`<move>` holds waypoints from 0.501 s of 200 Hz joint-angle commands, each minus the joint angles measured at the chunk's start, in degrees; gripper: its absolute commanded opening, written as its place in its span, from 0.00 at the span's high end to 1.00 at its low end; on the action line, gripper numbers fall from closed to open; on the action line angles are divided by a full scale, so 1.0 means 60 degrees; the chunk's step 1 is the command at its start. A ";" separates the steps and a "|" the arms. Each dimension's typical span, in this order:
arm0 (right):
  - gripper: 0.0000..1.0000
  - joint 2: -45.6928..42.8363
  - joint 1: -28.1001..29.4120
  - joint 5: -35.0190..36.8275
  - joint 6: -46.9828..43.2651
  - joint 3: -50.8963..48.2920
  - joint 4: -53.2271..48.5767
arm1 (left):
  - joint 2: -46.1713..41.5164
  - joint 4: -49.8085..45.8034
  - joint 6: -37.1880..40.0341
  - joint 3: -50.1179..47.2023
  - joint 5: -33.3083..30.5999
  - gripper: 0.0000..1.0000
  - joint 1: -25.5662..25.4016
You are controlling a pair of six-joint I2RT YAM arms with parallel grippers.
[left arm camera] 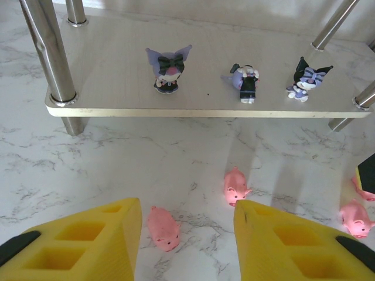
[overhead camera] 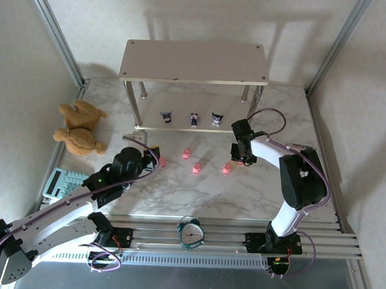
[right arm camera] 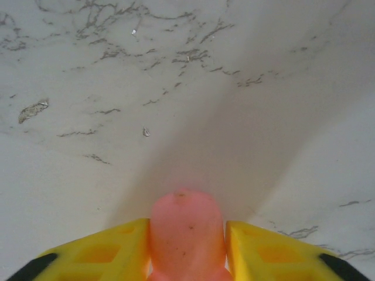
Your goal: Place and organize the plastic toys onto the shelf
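Your shelf holds three purple-and-white figurines standing in a row on its lower board. Your right gripper pinches a pink pig between both fingers, over the marble table. Your left gripper is spread, with a second pig lying on the table beyond its fingers, untouched.
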 commanded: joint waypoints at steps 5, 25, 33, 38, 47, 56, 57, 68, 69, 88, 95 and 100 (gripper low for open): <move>0.78 0.0078 -0.0047 -0.0221 0.0052 -0.0175 0.0090 | 0.0034 -0.0123 0.0128 0.0328 -0.0232 0.55 0.0079; 0.87 -0.0121 -0.0058 -0.0235 0.0056 -0.0313 0.0160 | 0.0056 -0.0131 0.0124 0.0335 -0.0244 0.55 0.0087; 0.88 -0.0291 -0.0056 -0.0225 0.0064 -0.0350 0.0104 | 0.0074 -0.0139 0.0125 0.0357 -0.0232 0.55 0.0087; 0.88 -0.0433 -0.0058 -0.0218 0.0065 -0.0377 0.0064 | 0.0103 -0.0144 0.0124 0.0364 -0.0233 0.55 0.0087; 0.88 -0.0797 -0.0058 -0.0201 0.0064 -0.0418 -0.0056 | 0.0142 -0.0197 0.0152 0.0428 -0.0217 0.56 0.0087; 0.88 -0.1257 -0.0056 -0.0177 0.0056 -0.0415 -0.0262 | 0.0197 -0.0258 0.0202 0.0531 -0.0218 0.56 0.0087; 0.88 -0.1318 -0.0057 -0.0178 0.0053 -0.0405 -0.0294 | 0.0202 -0.0266 0.0214 0.0558 -0.0218 0.56 0.0087; 0.88 -0.2072 -0.0044 -0.0119 0.0017 -0.0295 -0.0699 | 0.0311 -0.0413 0.0318 0.0851 -0.0218 0.56 0.0087; 0.88 -0.2150 -0.0044 -0.0120 0.0004 -0.0272 -0.0732 | 0.0317 -0.0439 0.0338 0.0886 -0.0218 0.56 0.0087; 0.88 -0.3593 -0.0043 -0.0075 -0.0226 0.0386 -0.1595 | 0.0515 -0.0712 0.0536 0.1565 -0.0239 0.56 0.0088; 0.88 -0.4060 -0.0039 -0.0063 -0.0348 0.0784 -0.1931 | 0.0562 -0.0789 0.0609 0.1841 -0.0240 0.56 0.0087; 0.87 -0.4334 -0.0044 -0.0023 -0.0450 0.1124 -0.2133 | 0.0607 -0.0828 0.0661 0.2044 -0.0231 0.56 0.0098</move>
